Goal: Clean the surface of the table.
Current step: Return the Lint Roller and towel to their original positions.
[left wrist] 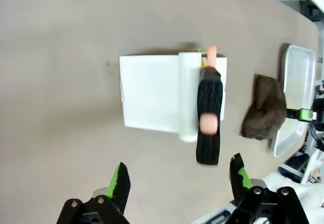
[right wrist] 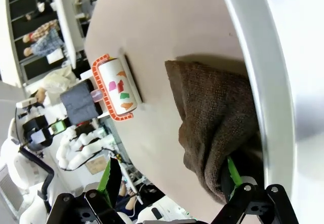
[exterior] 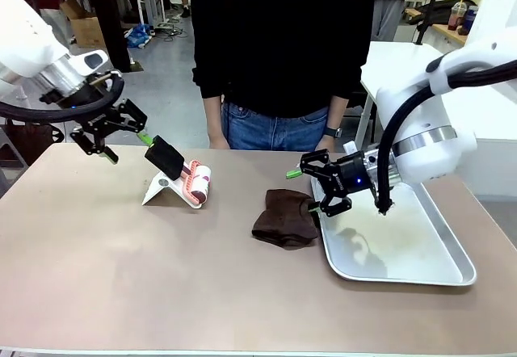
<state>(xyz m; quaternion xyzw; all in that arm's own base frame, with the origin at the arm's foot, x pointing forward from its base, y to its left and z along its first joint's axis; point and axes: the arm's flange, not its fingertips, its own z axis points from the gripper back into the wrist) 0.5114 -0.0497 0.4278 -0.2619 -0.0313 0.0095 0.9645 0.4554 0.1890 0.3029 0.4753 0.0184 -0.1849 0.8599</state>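
Found no readable writing. Left claw (exterior: 121,135) spread wide, empty, at upper left. Right claw (exterior: 317,186) also open, one finger touching brown cloth (exterior: 284,219) on table (exterior: 161,276).

Tan table (exterior: 121,276), white dustpan (exterior: 161,189) with brush (exterior: 166,157), brown cloth (exterior: 284,218), silver tray (exterior: 452,270) at right

A brown cloth (exterior: 284,220) touches a silver tray (exterior: 420,272); beside it, a brush (exterior: 167,157) on a white dustpan (exterior: 166,189).

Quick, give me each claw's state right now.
Left claw: open, holding nothing.
Right claw: open, at the brown cloth, not gripping it.
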